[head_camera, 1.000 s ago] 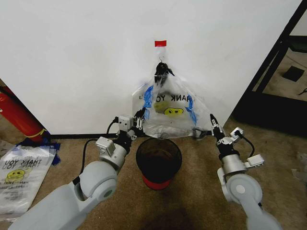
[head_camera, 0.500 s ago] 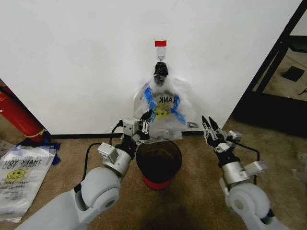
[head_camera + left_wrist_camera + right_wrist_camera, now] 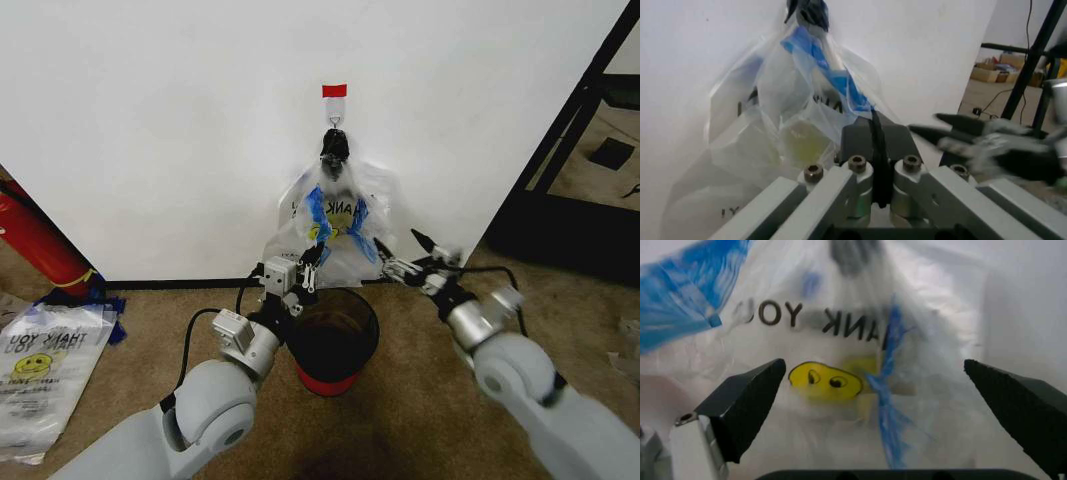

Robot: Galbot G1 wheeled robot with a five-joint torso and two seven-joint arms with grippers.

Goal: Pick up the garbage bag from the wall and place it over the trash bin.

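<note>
The garbage bag, clear with blue strips and a yellow smiley, hangs bunched from a black clip on the white wall, below a red tape tab. The black mesh trash bin stands on the carpet right under it. My left gripper is shut just above the bin's far-left rim, its tips touching the bag's blue strip; whether film is pinched is hidden. My right gripper is open at the bag's lower right, and the right wrist view has the smiley between its fingers.
A red cylinder leans at the left wall. A flat stack of like bags lies on the carpet beside it. A black shelf frame stands at the right. A black baseboard runs along the wall.
The bag was stretched wide between both grippers; the right one let go and the bag sprang back narrow against the wall. The right gripper swung left toward it; the left moved right over the bin rim.
</note>
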